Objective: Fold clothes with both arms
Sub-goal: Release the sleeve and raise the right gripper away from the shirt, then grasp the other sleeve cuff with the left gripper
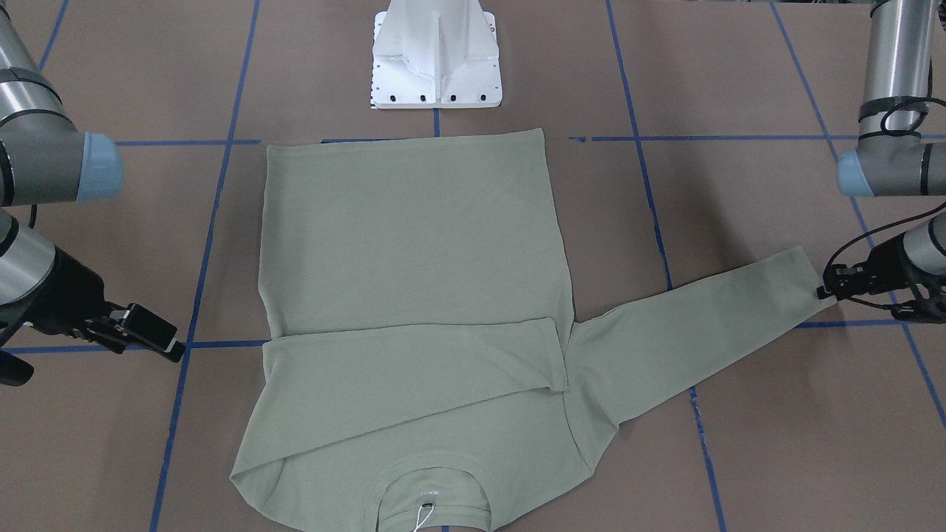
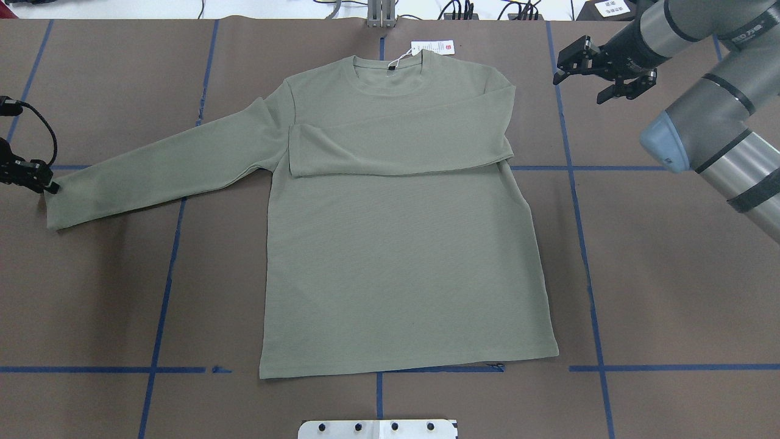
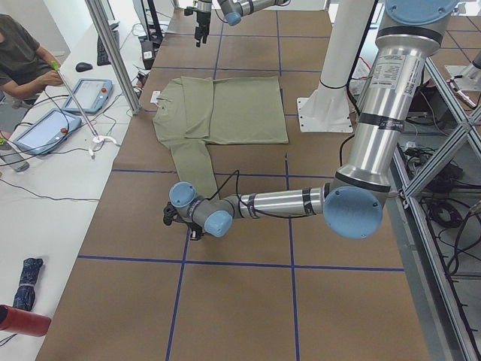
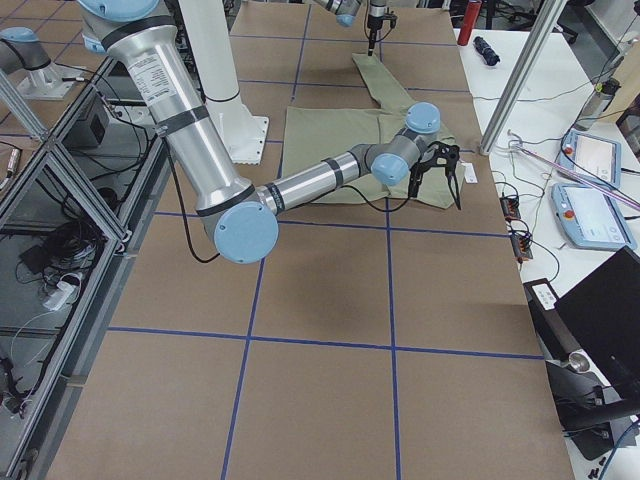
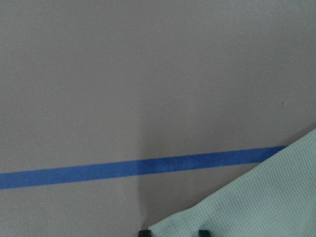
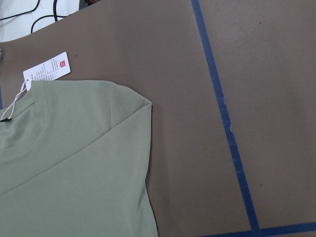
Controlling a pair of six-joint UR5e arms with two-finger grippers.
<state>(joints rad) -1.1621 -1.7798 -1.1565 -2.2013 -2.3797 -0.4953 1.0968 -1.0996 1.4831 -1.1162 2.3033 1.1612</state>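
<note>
The sage-green long-sleeved shirt point(image 2: 402, 244) lies flat on the brown table, neck away from the robot, white hang tag point(image 2: 432, 47) beside the collar. One sleeve point(image 2: 396, 146) is folded across the chest. The other sleeve point(image 2: 158, 164) stretches out toward my left gripper point(image 2: 47, 186), which sits low at its cuff. In the left wrist view the two fingertips point(image 5: 144, 231) stand apart on either side of the cuff's corner point(image 5: 247, 202), and it is closing. My right gripper point(image 2: 579, 90) hovers open beside the shirt's shoulder point(image 6: 118, 113), holding nothing.
The white base plate point(image 2: 378, 428) sits at the table's near edge. Blue tape lines point(image 2: 585, 244) cross the brown surface. At the operators' side a person point(image 3: 26, 56) sits at a white bench with tablets point(image 3: 86, 94), and a metal post point(image 3: 113, 53) stands near the shirt's collar.
</note>
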